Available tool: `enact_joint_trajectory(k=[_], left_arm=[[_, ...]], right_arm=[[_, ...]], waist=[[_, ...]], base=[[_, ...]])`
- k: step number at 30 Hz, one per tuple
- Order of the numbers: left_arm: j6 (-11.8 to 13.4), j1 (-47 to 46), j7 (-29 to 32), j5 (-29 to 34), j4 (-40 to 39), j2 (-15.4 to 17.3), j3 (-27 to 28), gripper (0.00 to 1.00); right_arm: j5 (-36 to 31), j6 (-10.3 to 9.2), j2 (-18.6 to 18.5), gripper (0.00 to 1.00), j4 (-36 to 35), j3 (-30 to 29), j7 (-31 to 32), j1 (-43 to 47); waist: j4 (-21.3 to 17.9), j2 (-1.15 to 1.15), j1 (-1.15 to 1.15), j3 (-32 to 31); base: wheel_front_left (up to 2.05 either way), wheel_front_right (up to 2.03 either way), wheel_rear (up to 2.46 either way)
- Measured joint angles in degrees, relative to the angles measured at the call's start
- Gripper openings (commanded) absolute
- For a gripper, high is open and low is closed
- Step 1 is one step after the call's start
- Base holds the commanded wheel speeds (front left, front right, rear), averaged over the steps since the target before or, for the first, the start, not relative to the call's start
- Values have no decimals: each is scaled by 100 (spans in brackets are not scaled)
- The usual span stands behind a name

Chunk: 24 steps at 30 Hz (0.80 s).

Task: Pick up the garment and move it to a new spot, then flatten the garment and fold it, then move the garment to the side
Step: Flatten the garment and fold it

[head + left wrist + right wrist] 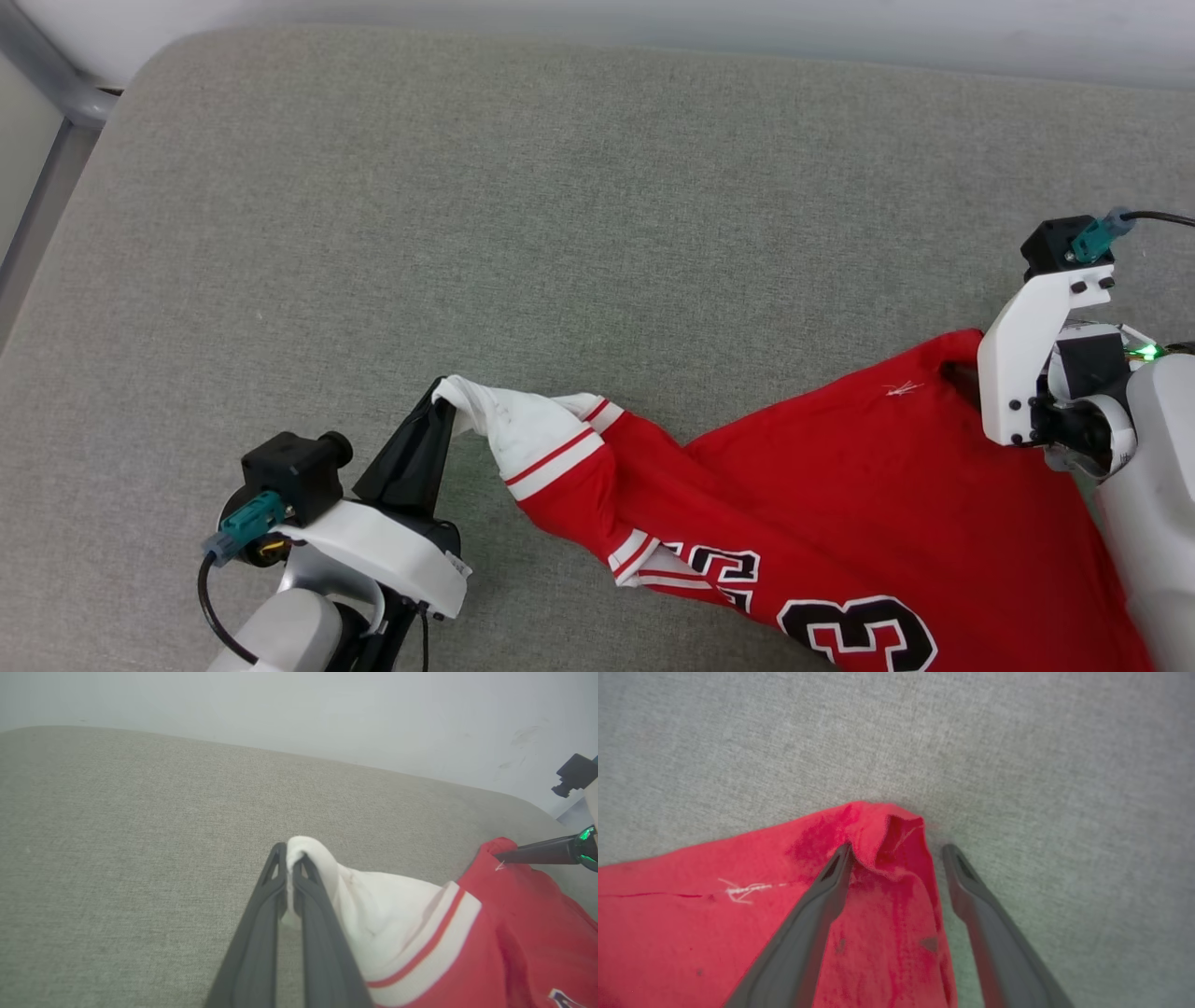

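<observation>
The garment [840, 485], red with black white-outlined numbers, lies rumpled across the lower right of the grey cushion. Its white sleeve [523, 429], trimmed in red and white stripes, is stretched out to the left. My left gripper [444, 396] is shut on the sleeve's tip, and the white cloth pokes up between the dark fingers of this left gripper [290, 851]. My right gripper [899, 849] is open. Its jaws stand either side of the garment's red corner [882, 830], one finger resting on the cloth, the other over bare cushion.
The grey cushion [579, 215] stretches wide and bare behind and to the left of the garment. A pale wall [327, 714] runs along its far edge. A metal frame post [47, 84] stands at the far left corner.
</observation>
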Motion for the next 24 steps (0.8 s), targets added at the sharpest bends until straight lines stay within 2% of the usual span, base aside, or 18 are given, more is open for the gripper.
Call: enact_joint_trajectory(k=[3, 4, 5, 6, 12, 19, 24], left_arm=[[-14, -23, -32, -1, 46, -14, -9, 0], [-15, -24, -33, -1, 60, -16, -11, 0], [-20, -24, -34, -3, 76, -19, -13, 0], [-23, -24, -37, -5, 89, -20, -16, 0], [-19, -9, -57, -27, 142, -10, 7, 0], [153, -73, -108, 40, 170, 201, 271, 0], [188, -461, -116, 81, 254, 360, 482, 0]], right_arm=[[102, -1, -3, 100, 343, 52, 198, -122], [155, -1, -3, 45, 431, 41, 270, -168], [185, -1, -3, 17, 486, 54, 322, -202], [225, -1, -1, 0, 547, 53, 352, -220], [538, -1, 37, 0, 726, 168, 248, -283], [692, 0, 22, 0, 686, 178, -587, -357], [489, 1, 18, 0, 624, 33, -1118, -398]], waist=[[51, 0, 0, 64], [62, 0, -1, 71], [65, 0, -1, 70], [66, 0, -1, 63], [30, 0, -1, -64], [-116, 0, -1, -377], [-291, 0, -1, -633]], base=[[0, 0, 0], [0, 0, 0], [0, 0, 0], [0, 0, 0], [0, 0, 0], [0, 0, 0], [0, 0, 0]])
